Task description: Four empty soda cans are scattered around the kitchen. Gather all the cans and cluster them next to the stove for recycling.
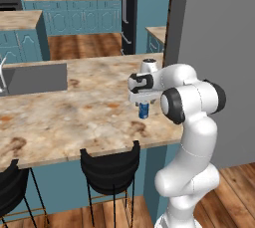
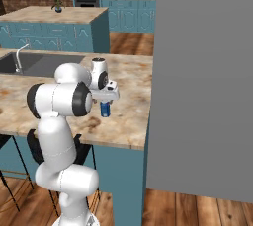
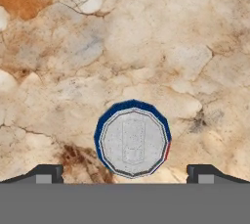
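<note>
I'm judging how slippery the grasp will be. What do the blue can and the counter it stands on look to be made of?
The blue soda can looks like thin metal: its top is a dull silver disc with a pressed panel, its wall painted glossy blue. The counter looks like polished stone, probably marble or granite, judging by its mottled beige and rust patches with fine dark veins. Being rendered, both are guesses from surface look only.

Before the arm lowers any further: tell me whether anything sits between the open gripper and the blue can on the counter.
Nothing visible does. The gripper hangs open directly above the upright blue can, one fingertip on each side of its silver top, with bare marbled counter around it.
</note>
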Motion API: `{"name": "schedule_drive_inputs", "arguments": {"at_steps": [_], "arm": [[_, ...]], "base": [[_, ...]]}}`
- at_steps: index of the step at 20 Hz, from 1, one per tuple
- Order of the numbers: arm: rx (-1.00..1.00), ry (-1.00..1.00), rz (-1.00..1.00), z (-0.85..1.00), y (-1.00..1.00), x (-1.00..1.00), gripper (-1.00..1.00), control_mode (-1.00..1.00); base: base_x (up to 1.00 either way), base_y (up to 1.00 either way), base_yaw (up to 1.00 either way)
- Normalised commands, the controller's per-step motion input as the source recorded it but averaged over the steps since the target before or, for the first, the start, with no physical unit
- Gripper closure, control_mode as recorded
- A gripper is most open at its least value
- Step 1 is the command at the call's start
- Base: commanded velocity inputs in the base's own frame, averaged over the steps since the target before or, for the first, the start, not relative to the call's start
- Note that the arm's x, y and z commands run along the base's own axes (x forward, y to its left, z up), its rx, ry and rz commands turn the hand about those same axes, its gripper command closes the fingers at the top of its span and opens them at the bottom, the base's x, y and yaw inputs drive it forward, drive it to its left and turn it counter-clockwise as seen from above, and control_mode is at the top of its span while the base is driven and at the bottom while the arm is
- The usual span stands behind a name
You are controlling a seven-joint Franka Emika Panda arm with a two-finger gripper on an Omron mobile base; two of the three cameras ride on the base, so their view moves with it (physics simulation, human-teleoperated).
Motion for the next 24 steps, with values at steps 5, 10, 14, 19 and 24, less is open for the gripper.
{"name": "schedule_drive_inputs", "arguments": {"at_steps": [5, 10, 14, 19, 24], "arm": [[0.0, 0.0, 0.0, -0.1, 0.0, 0.14, -1.0, -1.0], [0.0, 0.0, 0.0, -0.05, 0.0, 0.0, -1.0, -1.0], [0.0, 0.0, 0.0, -0.02, 0.0, 0.0, -1.0, -1.0], [0.0, 0.0, 0.0, -0.09, 0.0, 0.0, -1.0, -1.0], [0.0, 0.0, 0.0, -0.2, 0.0, 0.0, -1.0, -1.0]], "base": [[0.0, 0.0, 0.0], [0.0, 0.0, 0.0], [0.0, 0.0, 0.0], [0.0, 0.0, 0.0], [0.0, 0.0, 0.0]]}}
